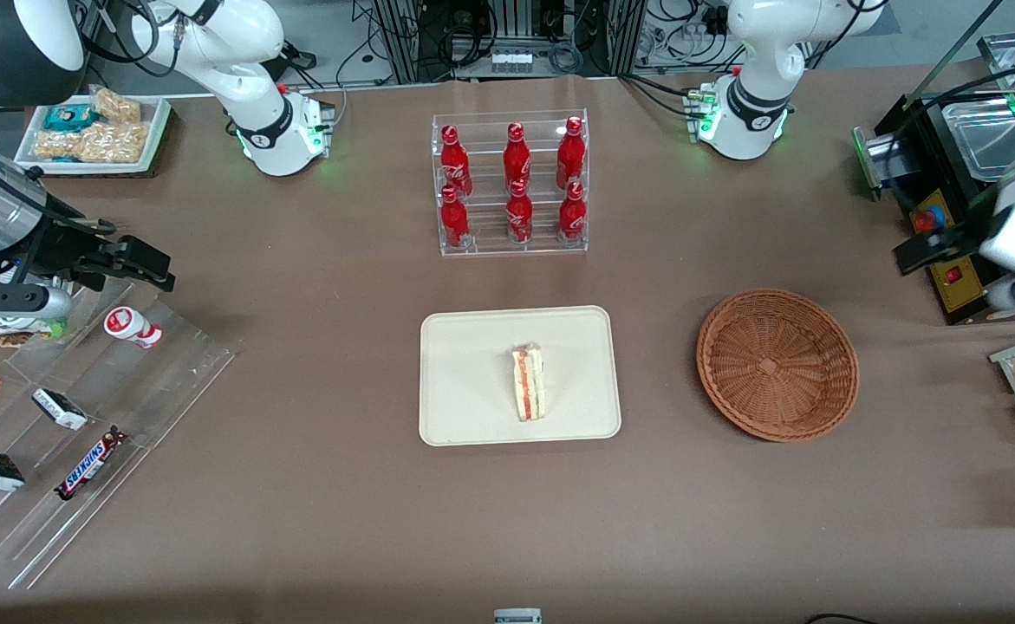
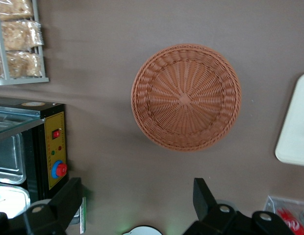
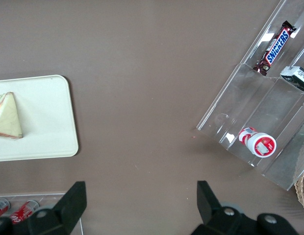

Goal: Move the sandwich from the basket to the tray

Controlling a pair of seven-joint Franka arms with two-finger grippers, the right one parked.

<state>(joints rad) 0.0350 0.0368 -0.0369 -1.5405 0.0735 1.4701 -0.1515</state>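
Gripper: the gripper (image 2: 137,205) hangs high above the table (image 1: 316,485), at the working arm's end. Its two fingers (image 2: 205,197) stand wide apart and hold nothing.

Basket: one basket (image 1: 777,364) lies below the gripper, a little nearer to the front camera than it. In the wrist view only its woven bottom shows, with nothing in it.

Tray: one tray (image 1: 472,407) lies beside the basket, apart from it, more toward the parked arm's end than the gripper. It holds the sandwich and nothing more.

Sandwich: one sandwich (image 1: 527,381) lies on the tray, near the middle, well apart from the gripper.

Sandwich axis: in the front view its long axis runs toward and away from the front camera. The narrow end points toward the camera, and the wider end is farther from it. The red, orange and green layers face up along this line.

Bottles: six red bottles (image 1: 517,156) stand upright in a clear rack (image 1: 510,247), three in each of two rows. The rack is farther from the front camera than the tray.

Stepped rack: a second clear rack (image 3: 269,122) is at the parked arm's end, far from the gripper. It holds one Snickers bar (image 1: 89,464), two small dark packs (image 1: 60,408) and one small red and white cup (image 3: 257,142) lying on its side.

Box: a black box (image 2: 49,147) with a red button (image 2: 59,170) stands on the table near the gripper.
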